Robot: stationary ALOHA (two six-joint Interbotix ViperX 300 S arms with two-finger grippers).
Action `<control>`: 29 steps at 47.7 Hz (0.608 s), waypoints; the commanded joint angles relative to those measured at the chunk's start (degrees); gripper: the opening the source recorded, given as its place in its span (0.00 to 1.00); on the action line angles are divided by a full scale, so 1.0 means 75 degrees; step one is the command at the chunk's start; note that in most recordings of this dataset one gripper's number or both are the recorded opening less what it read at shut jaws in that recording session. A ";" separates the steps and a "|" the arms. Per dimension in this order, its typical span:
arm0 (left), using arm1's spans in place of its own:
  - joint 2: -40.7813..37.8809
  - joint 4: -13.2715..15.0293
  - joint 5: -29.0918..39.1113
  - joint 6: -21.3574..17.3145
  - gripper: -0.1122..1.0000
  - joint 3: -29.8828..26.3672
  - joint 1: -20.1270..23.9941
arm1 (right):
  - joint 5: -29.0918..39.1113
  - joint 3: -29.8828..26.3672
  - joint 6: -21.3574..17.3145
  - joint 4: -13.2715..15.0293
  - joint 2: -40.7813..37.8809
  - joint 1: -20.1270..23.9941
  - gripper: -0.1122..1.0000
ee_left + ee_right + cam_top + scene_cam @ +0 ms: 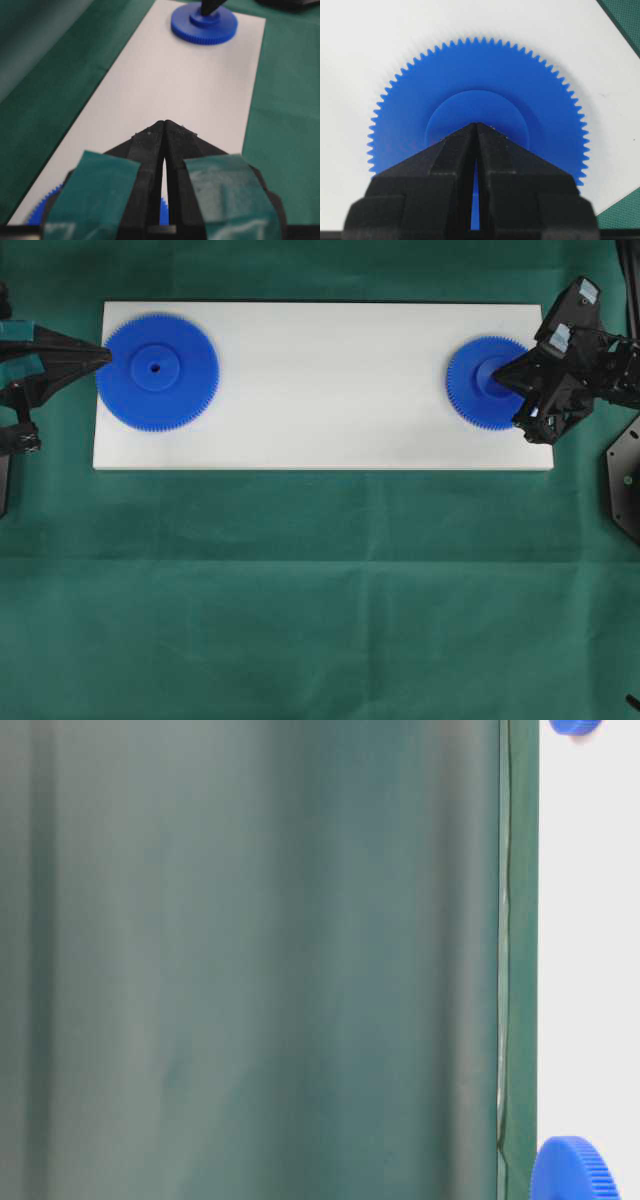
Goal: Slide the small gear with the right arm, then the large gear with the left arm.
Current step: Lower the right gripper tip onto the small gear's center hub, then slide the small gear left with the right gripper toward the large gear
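Small gear (478, 385): we see it flat on the white board (330, 390), close to the board's right short edge – teeth clear of that edge
Right tool (497, 379): we find its fingers together at the tips, the point resting over the small gear's raised hub; in the right wrist view the closed tip sits at the middle of the hub (477, 112)
Large gear (158, 371): we place it at the left end of the board, its rim reaching just past the left short edge, centre hole showing
Left tool (106, 355): fingers pressed together, tip high above the large gear – not touching it
Board: long white rectangle lying on the green cloth (320, 590) over the bench, gears well apart at opposite ends
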State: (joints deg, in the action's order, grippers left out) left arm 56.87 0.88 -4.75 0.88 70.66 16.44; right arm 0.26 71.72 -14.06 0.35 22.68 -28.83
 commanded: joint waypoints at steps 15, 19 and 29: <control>-0.0070 0.0023 -0.0070 0.0012 0.10 -0.0035 0.0012 | -0.0035 -0.0281 0.0000 0.0012 -0.0422 -0.0023 0.55; -0.0059 0.0023 -0.0070 0.0012 0.10 -0.0012 0.0012 | -0.0035 -0.0398 0.0000 0.0000 -0.0621 -0.0023 0.55; -0.0059 0.0023 -0.0070 0.0012 0.10 -0.0012 0.0012 | -0.0047 -0.0785 0.0000 0.0000 -0.1125 0.0023 0.55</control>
State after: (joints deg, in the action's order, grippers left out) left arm 56.87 0.88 -4.66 0.88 71.19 16.44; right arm -0.26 66.71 -13.97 0.35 16.17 -28.92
